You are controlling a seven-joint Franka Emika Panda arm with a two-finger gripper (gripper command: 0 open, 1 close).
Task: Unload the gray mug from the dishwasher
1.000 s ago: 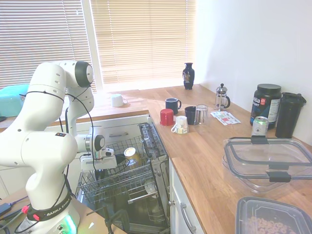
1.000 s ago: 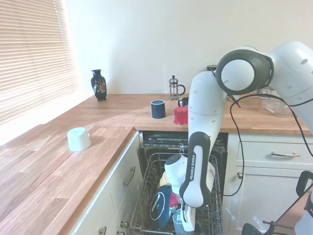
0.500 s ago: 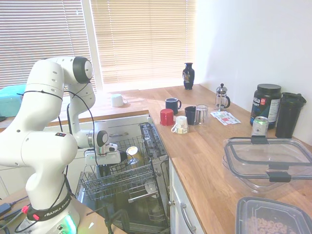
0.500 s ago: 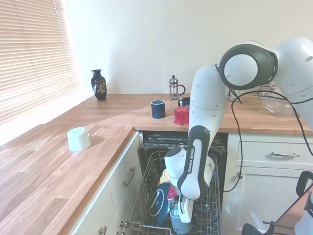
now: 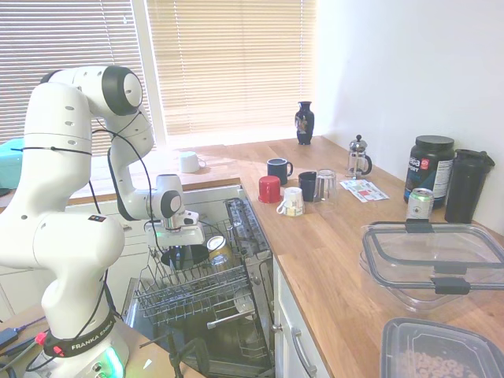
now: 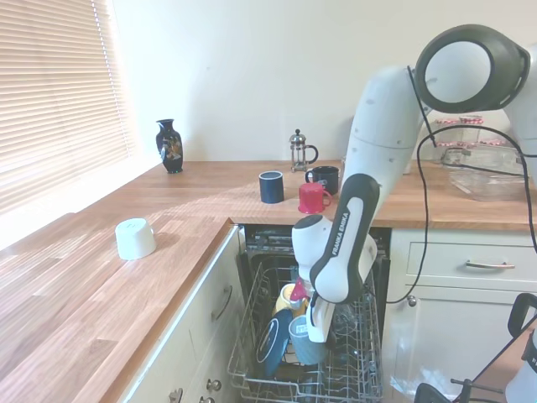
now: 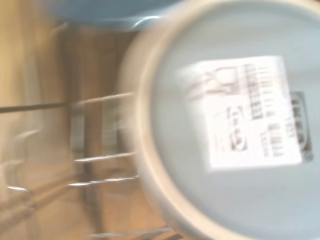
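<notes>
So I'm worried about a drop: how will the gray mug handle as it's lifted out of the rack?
The gray mug looks rigid and glazed, so probably slippery and breakable. It hangs upside down under the gripper, base label visible in the wrist view, above the dishwasher rack; a slip would likely hit wire.

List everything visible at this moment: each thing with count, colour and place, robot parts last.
gray mug: 1, pale blue-gray, held upside down just above the rack, white label on its base in the wrist view
dishwasher: 1, open, gray wire rack pulled out
tan cup: 1, shiny, in the rack
red mug: 1, on the counter
navy mug: 1, behind the red mug
black mug: 1, right of the red mug
white mug: 1, near the window
vase: 1, dark blue, counter corner
French press: 1, by the wall
protein tub: 1, black
shaker bottle: 1, black
can: 1, green and silver
clear containers: 2, front right
gripper: 1, white, shut on the gray mug
</notes>
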